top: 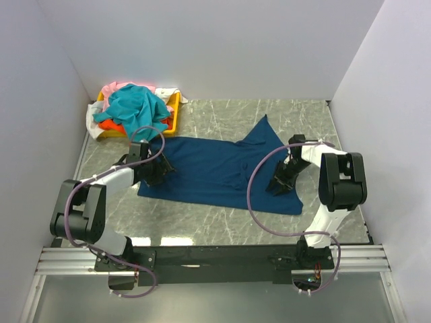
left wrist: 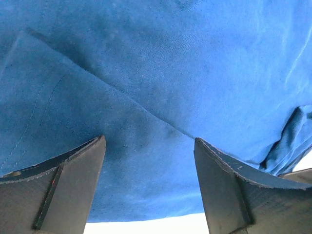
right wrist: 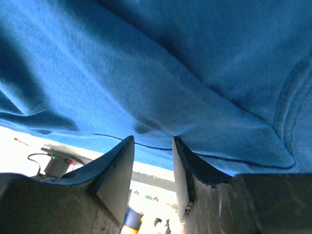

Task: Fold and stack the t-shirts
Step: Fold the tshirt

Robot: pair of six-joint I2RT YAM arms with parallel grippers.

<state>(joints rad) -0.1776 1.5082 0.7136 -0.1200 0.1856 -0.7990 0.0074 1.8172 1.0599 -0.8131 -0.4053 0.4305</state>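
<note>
One navy t-shirt [top: 209, 168] lies flat; left gripper [left wrist: 148, 141] released, jaws wide, cloth directly ahead of it; right gripper [right wrist: 152, 140] narrowly parted, shirt hem at its fingertips, not clamped

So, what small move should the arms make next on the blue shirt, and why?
Probably shut the left gripper on the navy shirt: its jaws stand wide open over the cloth near its edge, gripping nothing. The right gripper has its jaws narrow at a hem on the other side, so both could then lift for a fold.
</note>
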